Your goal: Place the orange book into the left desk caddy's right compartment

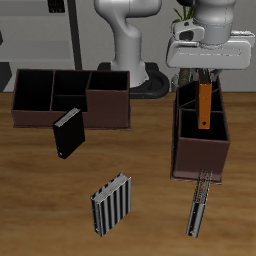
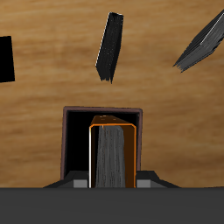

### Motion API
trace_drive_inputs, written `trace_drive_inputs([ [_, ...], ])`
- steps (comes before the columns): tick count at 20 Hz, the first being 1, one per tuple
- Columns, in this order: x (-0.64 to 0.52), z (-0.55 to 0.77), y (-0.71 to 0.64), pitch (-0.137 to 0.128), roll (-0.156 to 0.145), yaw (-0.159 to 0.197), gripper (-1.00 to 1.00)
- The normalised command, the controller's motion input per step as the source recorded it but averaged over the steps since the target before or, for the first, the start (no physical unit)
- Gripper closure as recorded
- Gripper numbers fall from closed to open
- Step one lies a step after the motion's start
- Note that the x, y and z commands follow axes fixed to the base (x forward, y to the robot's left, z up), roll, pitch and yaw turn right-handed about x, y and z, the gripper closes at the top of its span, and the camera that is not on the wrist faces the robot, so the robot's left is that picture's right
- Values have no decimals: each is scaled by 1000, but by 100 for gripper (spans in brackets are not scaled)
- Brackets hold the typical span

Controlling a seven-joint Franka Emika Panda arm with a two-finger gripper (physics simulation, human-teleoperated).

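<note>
My gripper [image 1: 205, 86] is shut on the orange book [image 1: 204, 112] and holds it upright by its upper end. The book hangs inside the outline of the left desk caddy [image 1: 200, 160], a dark maroon-brown box seen narrow-end-on, and its lower end is still just above the rim. In the wrist view the orange book [image 2: 111, 153] shows end-on, with grey pages inside an orange cover, between the sides of my gripper [image 2: 112, 183]. A squarish compartment of the caddy [image 2: 66, 140] is below it, with walls on three sides and a dark floor beneath.
A second identical caddy [image 1: 108, 112] stands broadside farther along the table. A black book [image 1: 69, 132] stands upright in front of it. A grey-striped ribbed book [image 1: 111, 205] and a thin dark book [image 1: 198, 205] lie near the table's front edge.
</note>
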Motion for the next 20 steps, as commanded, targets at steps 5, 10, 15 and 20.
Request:
trace_drive_inputs([
  [5, 43, -197, -16, 17, 16, 10, 100],
  [10, -9, -163, 56, 24, 20, -7, 100],
  [15, 29, -150, 87, 8, 16, 17, 100],
  [20, 41, -185, 41, 27, 5, -26, 100],
])
